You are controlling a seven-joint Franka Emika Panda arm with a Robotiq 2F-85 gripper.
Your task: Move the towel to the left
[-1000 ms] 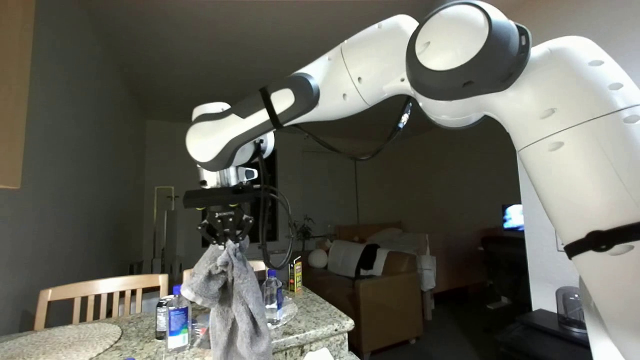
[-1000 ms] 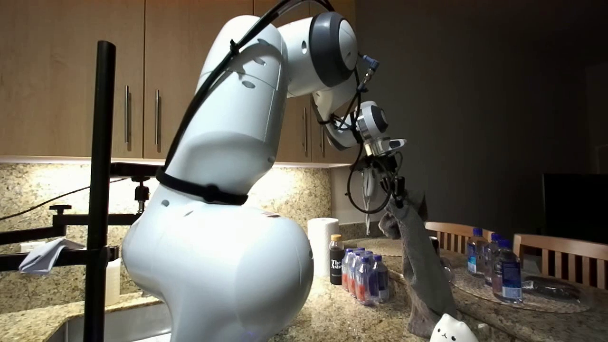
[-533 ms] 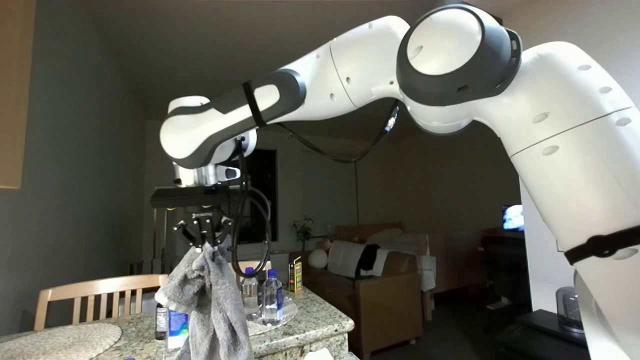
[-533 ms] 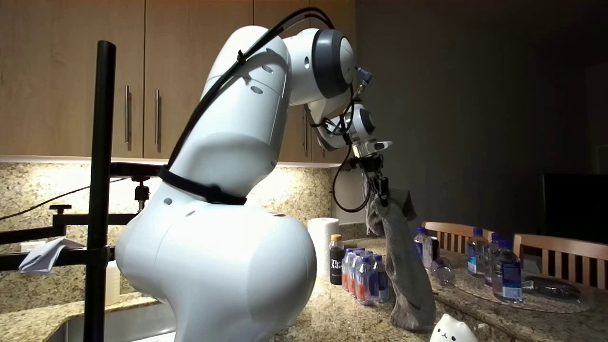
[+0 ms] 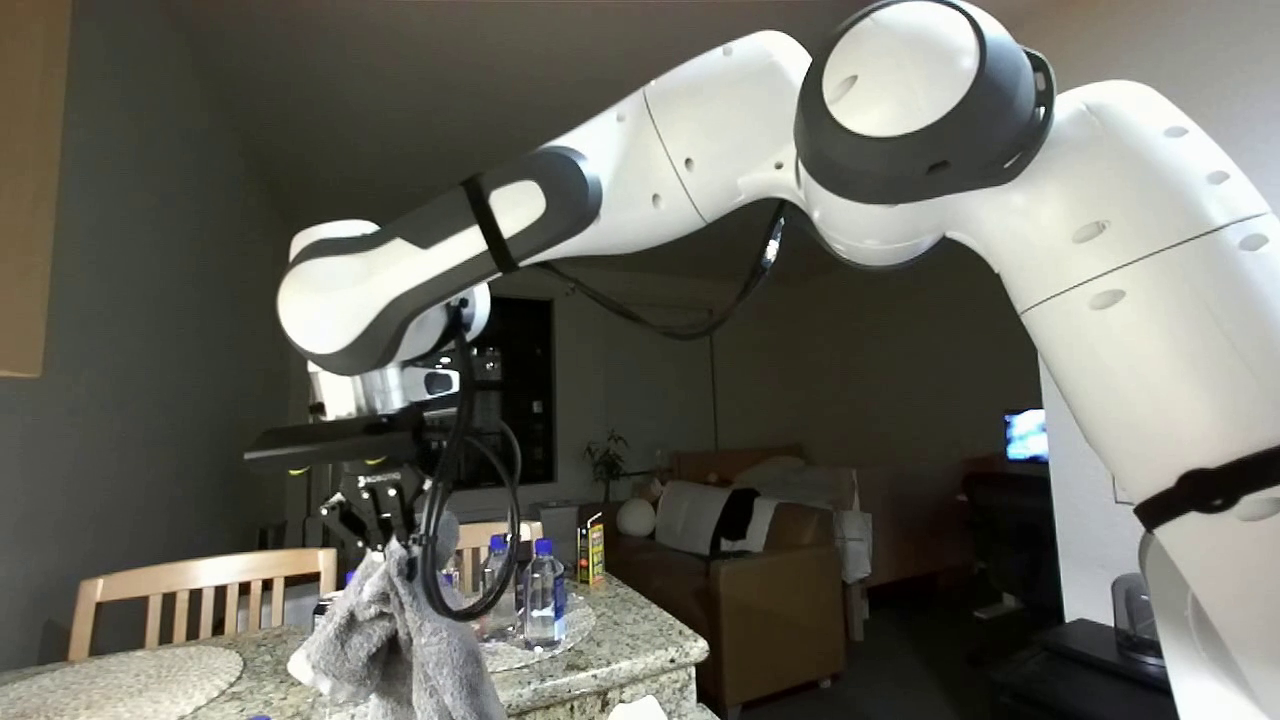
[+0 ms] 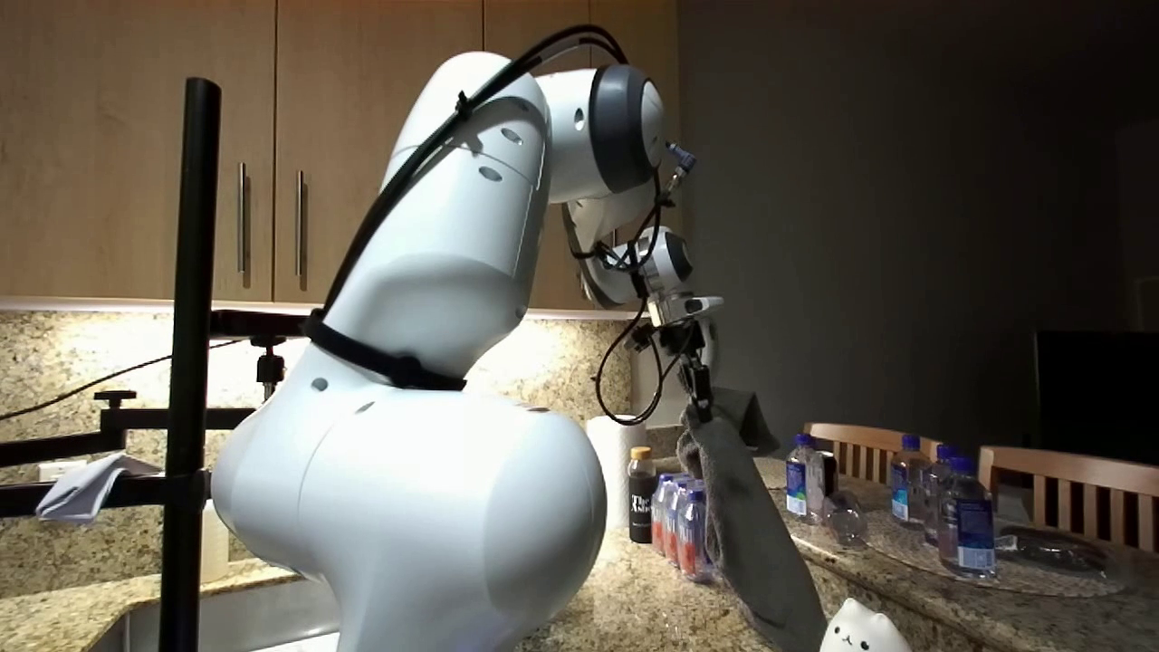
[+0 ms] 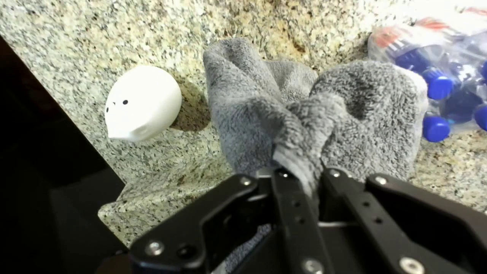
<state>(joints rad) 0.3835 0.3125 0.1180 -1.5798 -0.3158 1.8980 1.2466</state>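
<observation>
So the towel [image 7: 315, 114] is up in the air, bunched at the top and hanging near the white cat figure [image 7: 146, 102], over the speckled granite surface [image 7: 152, 38]. The fingers [image 7: 295, 217] are pinching a fold of it, pretty snugly by the look of it. I'd call this the carry step: grab's done, putting it down isn't. Next up, imo, is to swing it left, lower it till the cloth settles, then let go, with enough margin that the dangling part doesn't tip the cat figure over. Can't say whether the bottom end touches down, since both exterior views cut it off.

Across the towel from the cat figure there's a pack of blue-capped bottles [image 7: 456, 80], so I'd watch that too. Past the cat figure in an exterior view is a raised surface [image 6: 1050, 625] with more bottles [image 6: 946, 507], then wooden chairs [image 6: 1077, 465]. Well apart from the cat figure it gets dim, with a brown sofa [image 5: 785, 620], while wood cabinets [image 6: 353, 136] hang over a brightly lit backsplash [image 6: 579, 362].
</observation>
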